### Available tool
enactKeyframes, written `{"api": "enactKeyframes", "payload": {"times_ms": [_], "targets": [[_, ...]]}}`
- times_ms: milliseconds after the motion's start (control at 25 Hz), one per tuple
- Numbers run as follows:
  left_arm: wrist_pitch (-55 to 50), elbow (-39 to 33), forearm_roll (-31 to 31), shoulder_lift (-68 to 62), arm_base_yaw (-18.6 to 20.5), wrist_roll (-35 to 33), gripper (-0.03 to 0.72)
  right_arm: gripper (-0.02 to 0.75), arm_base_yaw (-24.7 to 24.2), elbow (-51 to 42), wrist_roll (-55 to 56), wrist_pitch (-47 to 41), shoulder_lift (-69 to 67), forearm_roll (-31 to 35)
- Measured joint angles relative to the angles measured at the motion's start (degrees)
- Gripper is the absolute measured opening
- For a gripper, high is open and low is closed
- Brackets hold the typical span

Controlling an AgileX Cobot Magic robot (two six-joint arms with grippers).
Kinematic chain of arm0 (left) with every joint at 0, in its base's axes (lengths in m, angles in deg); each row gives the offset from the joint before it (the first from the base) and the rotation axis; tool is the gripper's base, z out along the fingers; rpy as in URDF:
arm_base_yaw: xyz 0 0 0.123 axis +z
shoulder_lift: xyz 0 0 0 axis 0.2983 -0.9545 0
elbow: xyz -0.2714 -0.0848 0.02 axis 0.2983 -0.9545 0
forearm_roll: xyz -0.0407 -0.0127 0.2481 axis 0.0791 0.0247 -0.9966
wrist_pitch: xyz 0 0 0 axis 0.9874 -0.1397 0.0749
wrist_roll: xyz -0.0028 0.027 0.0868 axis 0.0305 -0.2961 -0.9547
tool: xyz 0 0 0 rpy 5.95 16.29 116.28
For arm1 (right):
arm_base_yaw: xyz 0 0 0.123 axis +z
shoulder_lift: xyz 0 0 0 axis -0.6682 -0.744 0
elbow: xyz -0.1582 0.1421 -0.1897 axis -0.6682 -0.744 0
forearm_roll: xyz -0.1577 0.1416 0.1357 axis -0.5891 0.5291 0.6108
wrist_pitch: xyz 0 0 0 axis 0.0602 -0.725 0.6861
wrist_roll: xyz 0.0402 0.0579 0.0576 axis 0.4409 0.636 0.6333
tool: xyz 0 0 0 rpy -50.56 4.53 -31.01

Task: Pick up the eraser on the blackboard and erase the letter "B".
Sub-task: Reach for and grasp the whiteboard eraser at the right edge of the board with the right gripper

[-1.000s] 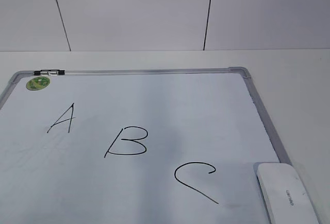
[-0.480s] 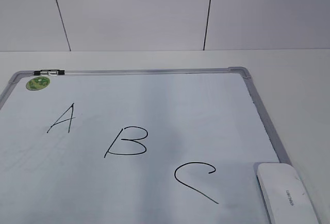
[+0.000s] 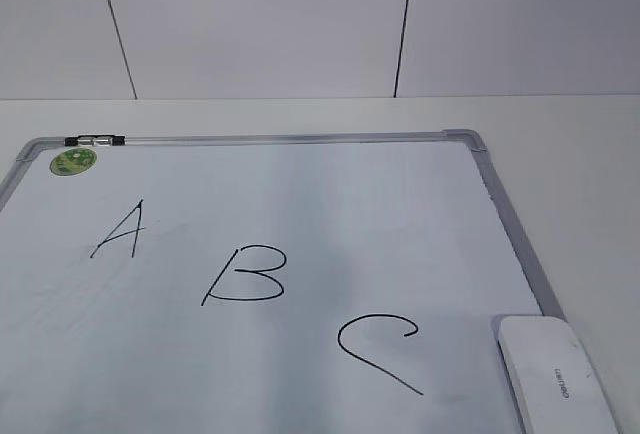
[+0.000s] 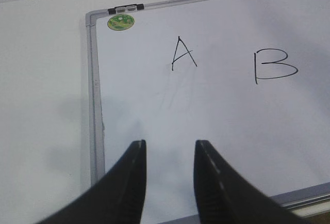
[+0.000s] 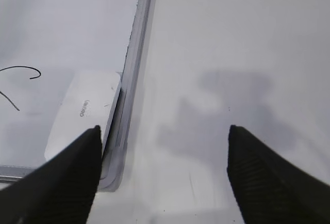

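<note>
Right gripper (image 5: 162, 131) spread wide, hanging over bare table just right of the blackboard (image 3: 515, 224) frame. I see the eraser (image 3: 555, 374), white and rounded, lying at the board's near right corner. Letter "B" (image 3: 247, 274) sits mid-board, open white around it. Left gripper (image 4: 170, 146) parted narrowly, holding nothing, over the near left edge.

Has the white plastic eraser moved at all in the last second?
No. The white plastic eraser sits at the same spot against the board's grey metal frame.

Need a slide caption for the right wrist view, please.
Open right gripper hovering above bare table right of the eraser at the blackboard edge.
</note>
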State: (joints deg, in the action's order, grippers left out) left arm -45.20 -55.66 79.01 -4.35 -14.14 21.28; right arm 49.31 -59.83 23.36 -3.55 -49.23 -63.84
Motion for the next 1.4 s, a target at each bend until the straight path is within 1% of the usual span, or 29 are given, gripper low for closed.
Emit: {"api": "enactKeyframes", "payload": {"times_ms": [200,320,480,560,720,920,1120,1320,1400], "targets": [[0.0,0.0,-0.2,-0.9,0.0,0.7,0.241,0.566,0.0,0.4,0.9,-0.7,-5.8,0.0],[0.0,0.0,-0.4,-3.8,-0.1,1.7,0.241,0.566,0.0,1.7,2.3,-1.8,-10.4,0.1],[-1.0,0.3,-0.5,-10.6,-0.2,3.1,0.242,0.566,0.0,4.9,3.9,-3.9,-17.2,0.9],[-1.3,0.7,-0.7,-14.9,-0.3,3.5,0.242,0.566,0.0,6.9,4.3,-5.0,-20.7,2.3],[-2.0,3.3,-2.3,-25.2,-0.3,3.7,0.243,0.566,0.0,9.2,6.0,-6.0,-25.0,3.8],[-2.7,9.9,-2.6,-40.1,-0.3,3.7,0.243,0.566,0.0,11.6,8.1,-6.1,-31.1,3.8],[-4.4,19.5,-3.0,-54.8,-0.3,3.7,0.243,0.566,0.0,14.4,8.1,-6.1,-38.4,3.8],[-6.2,30.0,-5.6,-67.3,-0.3,3.8,0.243,0.566,0.0,15.3,8.2,-6.0,-43.3,4.4],[-6.2,33.3,-7.5,-71.6,-0.3,3.8,0.243,0.566,0.0,15.3,8.3,-6.0,-43.8,4.6]]}}
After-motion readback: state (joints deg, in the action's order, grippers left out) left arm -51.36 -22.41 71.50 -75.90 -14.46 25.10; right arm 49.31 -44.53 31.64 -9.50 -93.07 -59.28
